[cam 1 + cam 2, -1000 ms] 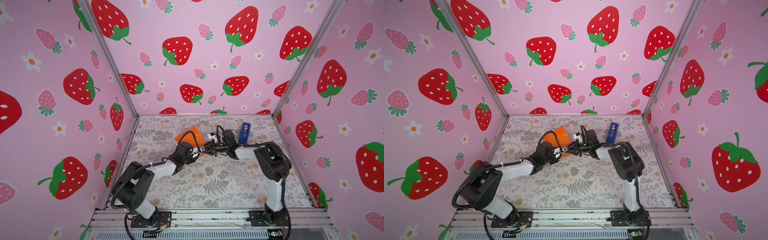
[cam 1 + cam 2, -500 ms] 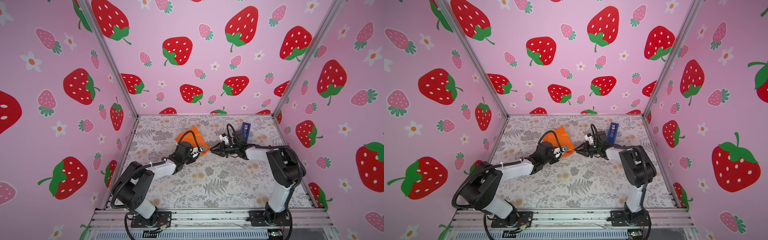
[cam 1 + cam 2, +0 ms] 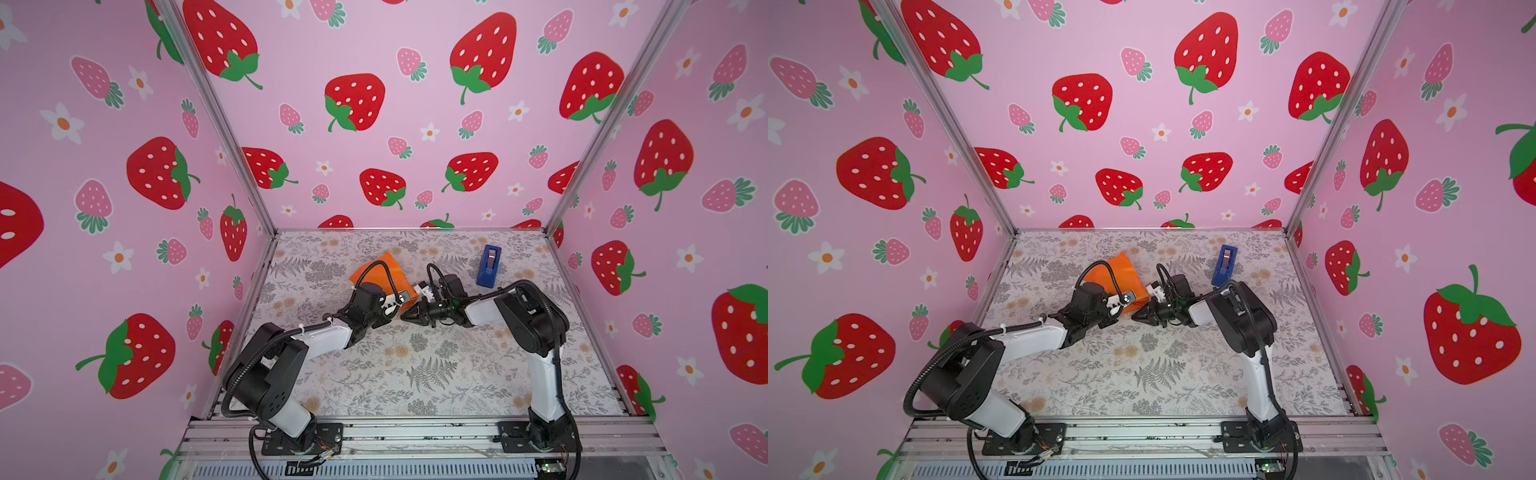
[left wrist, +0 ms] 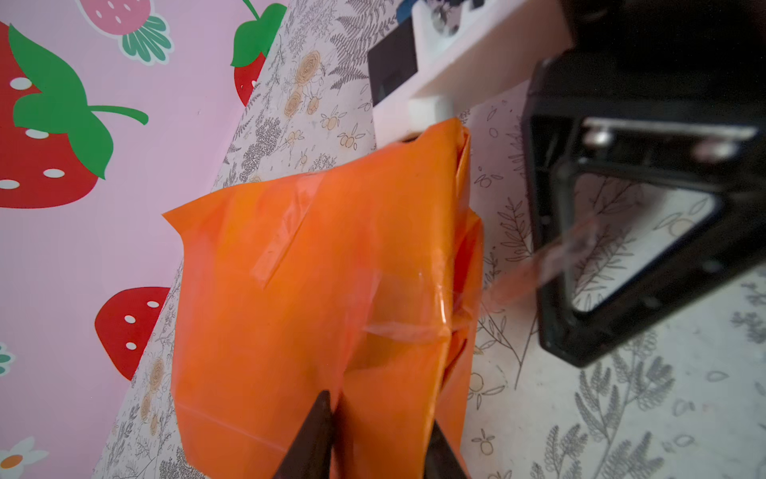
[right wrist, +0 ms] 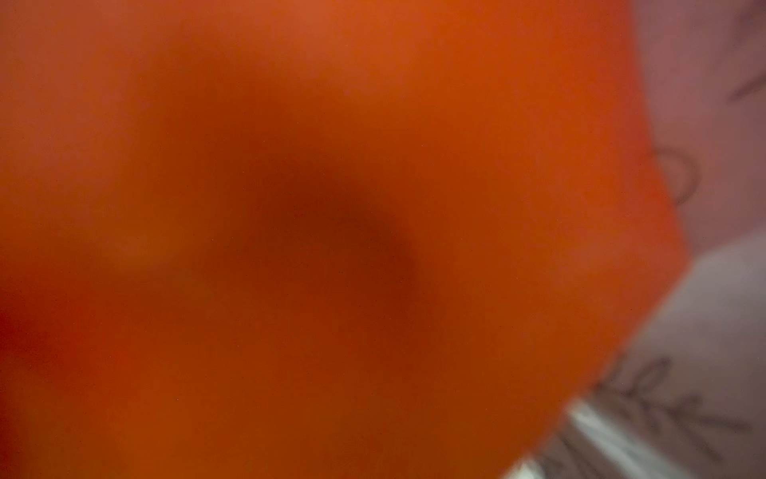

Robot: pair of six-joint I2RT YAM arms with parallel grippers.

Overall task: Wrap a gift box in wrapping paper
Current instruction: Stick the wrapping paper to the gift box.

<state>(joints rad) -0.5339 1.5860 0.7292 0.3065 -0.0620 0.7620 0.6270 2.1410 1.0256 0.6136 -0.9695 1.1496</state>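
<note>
1. The left gripper [image 4: 379,414] pinches a fold of the wrapping paper [image 4: 311,290]; the gift box is hidden inside, in the far half of the table [image 3: 415,374].
2. The right gripper [image 3: 405,317] is pressed together — a clear tape strip [image 4: 518,282] runs from the paper to it. Keep it taut, then press it flat.
3. Half a second ago this gripper stood nearer the tape dispenser [image 3: 489,266]; now it is beside the paper.

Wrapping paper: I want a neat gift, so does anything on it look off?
Yes. A clear tape strip trails off the wrapping paper to the right pincer instead of lying flat, and another tape piece sits crooked on the top face.
</note>
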